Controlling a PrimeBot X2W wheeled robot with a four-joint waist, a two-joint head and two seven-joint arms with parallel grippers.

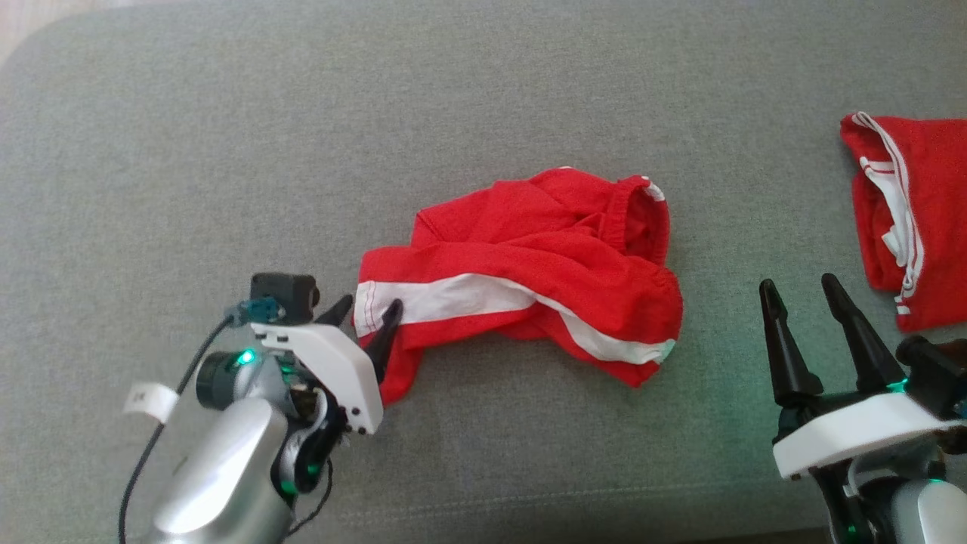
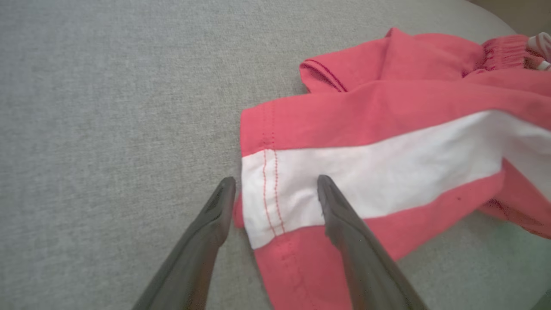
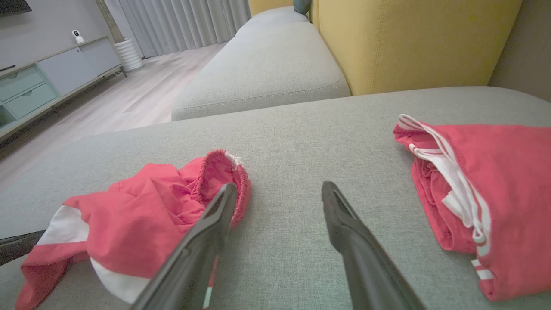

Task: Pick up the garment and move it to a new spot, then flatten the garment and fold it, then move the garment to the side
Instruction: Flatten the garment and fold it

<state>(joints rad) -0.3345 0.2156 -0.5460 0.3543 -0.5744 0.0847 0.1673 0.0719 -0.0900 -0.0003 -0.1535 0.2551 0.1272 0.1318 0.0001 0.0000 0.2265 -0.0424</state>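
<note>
The garment (image 1: 544, 249) is a pair of red shorts with a white side stripe, lying crumpled in the middle of the grey cushion (image 1: 483, 91). My left gripper (image 1: 371, 304) is open at its left end. In the left wrist view the garment (image 2: 366, 129) has its stitched hem between the left gripper's (image 2: 276, 180) fingers, one over the white stripe and one over bare cushion. My right gripper (image 1: 798, 282) is open over bare cushion to the garment's right, holding nothing. In the right wrist view the right gripper (image 3: 279, 186) points past the garment's (image 3: 142, 206) elastic waistband.
A second red garment with white stripes (image 1: 922, 219) lies folded at the cushion's right edge, just right of my right gripper. A yellow backrest (image 3: 409, 38), another grey cushion (image 3: 267, 73) and wooden floor (image 3: 129, 94) lie beyond.
</note>
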